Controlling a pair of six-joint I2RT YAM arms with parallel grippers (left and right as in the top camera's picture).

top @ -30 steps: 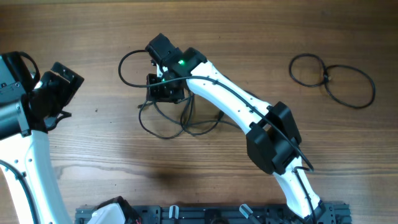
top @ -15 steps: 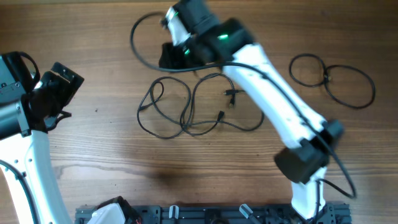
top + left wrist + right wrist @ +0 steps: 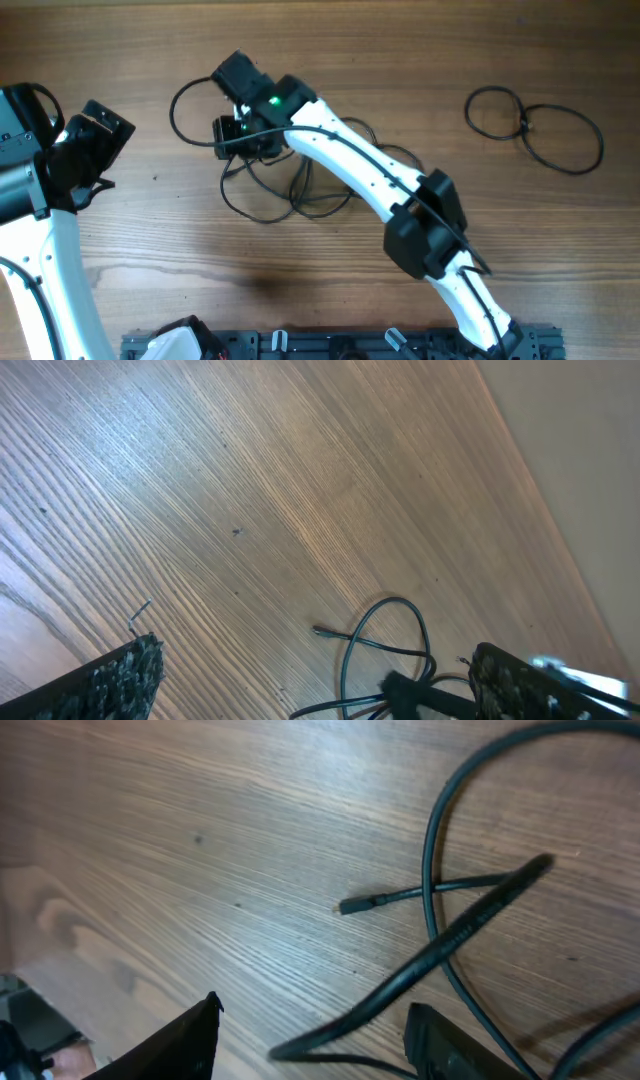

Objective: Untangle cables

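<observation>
A tangle of thin black cables [image 3: 300, 195] lies on the wooden table [image 3: 150, 250], with one loop [image 3: 178, 110] reaching out to the left. My right gripper [image 3: 232, 140] is above the tangle's upper left. In the right wrist view its jaws [image 3: 315, 1045] are open, and a black cable [image 3: 450, 935] runs between them on the wood; a small plug end [image 3: 350, 905] lies just beyond. My left gripper [image 3: 100, 160] is open and empty at the table's left. Its wrist view [image 3: 315, 680] shows the left cable loop [image 3: 415, 620] ahead.
A separate black cable in two joined coils [image 3: 535, 125] lies at the back right, apart from the tangle. A dark rack [image 3: 330, 345] runs along the front edge. The right arm [image 3: 380, 190] crosses over the tangle's right part.
Half a second ago my right gripper was raised toward the back. It is now back over the tangle, further left than a second ago. The left arm has not moved.
</observation>
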